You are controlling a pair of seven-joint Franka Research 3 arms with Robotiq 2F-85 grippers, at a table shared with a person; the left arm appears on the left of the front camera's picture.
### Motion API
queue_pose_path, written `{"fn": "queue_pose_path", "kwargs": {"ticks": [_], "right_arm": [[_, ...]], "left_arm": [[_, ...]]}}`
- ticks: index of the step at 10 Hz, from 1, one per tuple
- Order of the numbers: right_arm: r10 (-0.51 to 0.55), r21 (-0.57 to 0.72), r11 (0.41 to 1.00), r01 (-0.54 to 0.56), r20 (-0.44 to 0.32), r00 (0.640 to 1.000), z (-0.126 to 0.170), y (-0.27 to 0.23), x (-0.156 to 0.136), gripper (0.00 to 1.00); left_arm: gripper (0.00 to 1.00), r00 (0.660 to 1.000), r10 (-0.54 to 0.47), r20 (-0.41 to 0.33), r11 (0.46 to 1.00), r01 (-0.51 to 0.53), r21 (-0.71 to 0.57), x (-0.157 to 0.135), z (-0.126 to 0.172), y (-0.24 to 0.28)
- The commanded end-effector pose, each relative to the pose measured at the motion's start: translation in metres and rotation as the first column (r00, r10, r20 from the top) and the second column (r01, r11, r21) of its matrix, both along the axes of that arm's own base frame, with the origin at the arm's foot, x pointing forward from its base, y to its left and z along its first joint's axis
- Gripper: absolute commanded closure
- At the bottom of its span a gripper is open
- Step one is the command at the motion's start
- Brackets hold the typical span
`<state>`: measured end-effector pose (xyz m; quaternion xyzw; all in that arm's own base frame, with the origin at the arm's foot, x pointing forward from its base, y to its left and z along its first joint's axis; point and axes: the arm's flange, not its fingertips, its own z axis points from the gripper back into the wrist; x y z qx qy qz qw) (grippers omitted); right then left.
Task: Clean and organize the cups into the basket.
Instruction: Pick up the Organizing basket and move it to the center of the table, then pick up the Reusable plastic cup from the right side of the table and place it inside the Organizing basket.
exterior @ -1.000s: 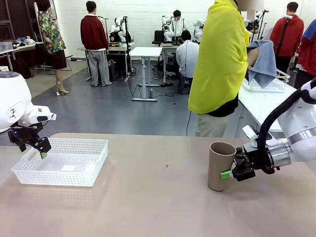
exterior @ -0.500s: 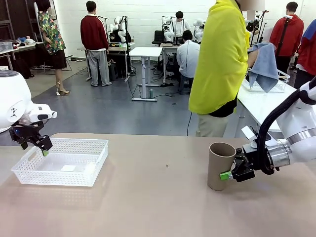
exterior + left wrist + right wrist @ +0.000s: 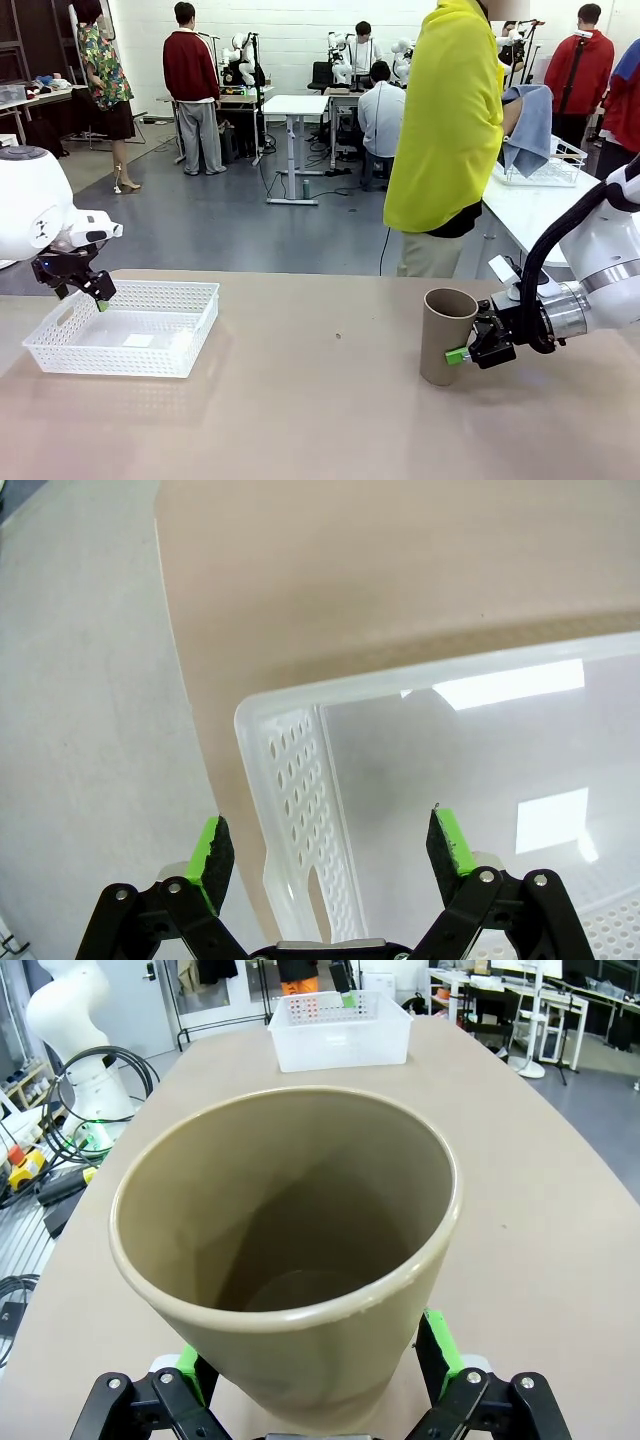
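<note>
White lattice-walled plastic basket [image 3: 112,360] bare inside, at left of beige table [image 3: 300,410], left gripper [image 3: 331,845] spread wide, holding nothing, above its short end, matte tan tapered cup [image 3: 447,335] upright, hollow, at right, right gripper [image 3: 315,1360] wide around its base, contact seemingly absent.

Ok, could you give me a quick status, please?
Left gripper open over white basket end. Right gripper open, astride upright tan cup. Nothing between cup and basket.

Tan cup [image 3: 445,340] matt and smooth with a faint sheen at the rim, white basket [image 3: 120,360] slightly glossy perforated plastic, desk [image 3: 320,420] smooth matt beige, blue cloth [image 3: 530,130] soft fabric.
</note>
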<state>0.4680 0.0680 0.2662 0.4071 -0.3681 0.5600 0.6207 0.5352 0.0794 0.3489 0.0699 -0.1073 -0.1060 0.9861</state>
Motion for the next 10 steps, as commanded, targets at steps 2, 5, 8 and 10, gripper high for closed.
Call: {"fn": "queue_pose_path", "kwargs": {"ticks": [2,5,8,10], "right_arm": [[-0.019,0.009,1.0,0.019,0.034,0.999,-0.0064,0.0043,-0.0003,0.0],[-0.002,0.008,1.0,0.002,0.041,0.999,-0.0067,0.0037,-0.0011,0.93],[-0.001,0.012,1.0,0.0,0.042,0.999,-0.0067,0.0034,-0.001,1.0],[-0.001,0.013,1.0,0.0,0.043,0.999,-0.0065,0.0029,-0.0011,0.76]], "left_arm": [[0.0,1.0,-0.012,-0.016,1.0,0.012,-0.023,0.0195,-0.0062,0.0044],[0.63,1.0,-0.011,-0.015,1.0,0.011,-0.024,0.0254,-0.0096,0.0056],[1.0,1.0,-0.01,-0.012,1.0,0.01,-0.014,0.0244,-0.0094,0.0076],[0.93,1.0,-0.008,-0.017,1.0,0.008,-0.009,0.0242,-0.0097,0.0078]]}}
